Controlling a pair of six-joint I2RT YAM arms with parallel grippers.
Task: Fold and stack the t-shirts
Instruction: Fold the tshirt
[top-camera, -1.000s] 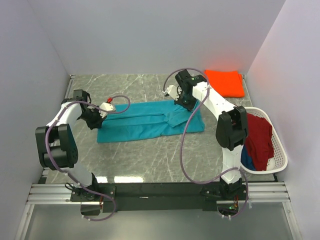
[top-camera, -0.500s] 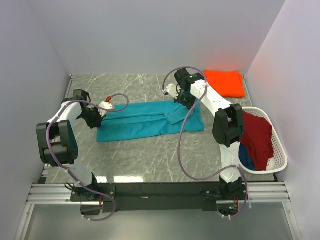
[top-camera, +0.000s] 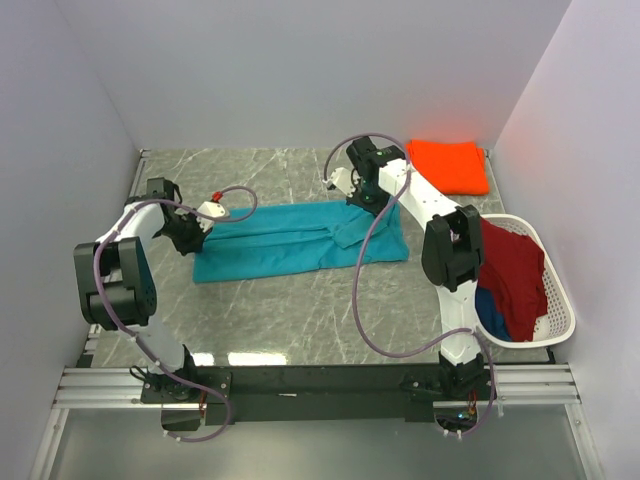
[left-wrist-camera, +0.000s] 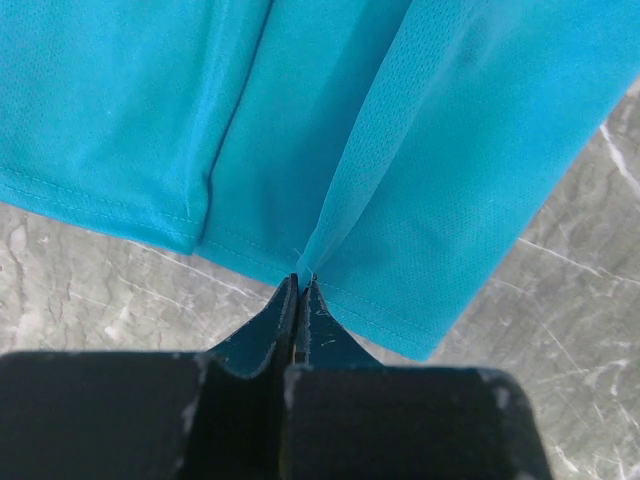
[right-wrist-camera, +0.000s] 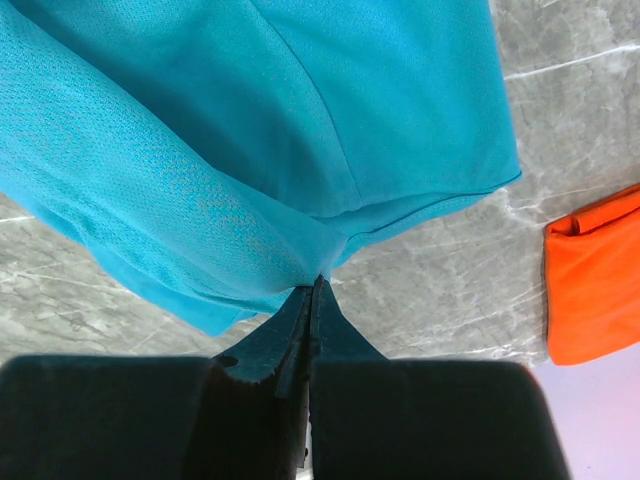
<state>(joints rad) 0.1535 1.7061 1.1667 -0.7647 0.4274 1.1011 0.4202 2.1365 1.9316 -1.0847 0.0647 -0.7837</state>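
While left tool (left-wrist-camera: 300, 284) and right tool (right-wrist-camera: 314, 284) pinch the teal shirt (top-camera: 290, 240), the basket (top-camera: 566, 306) holds a red shirt (top-camera: 515, 275) and blue shirt (top-camera: 490, 318).

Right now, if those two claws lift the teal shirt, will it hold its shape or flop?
Probably floppy: the teal shirt creases where the left gripper and right gripper pinch it. Its thin mesh weave suggests it is light and would sag between them.

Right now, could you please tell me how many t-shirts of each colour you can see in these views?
teal t-shirt: 1, spread on the table
orange t-shirt: 1, folded
dark red t-shirt: 1, in the white laundry basket
blue t-shirt: 1, in the basket, mostly hidden
Total: 4
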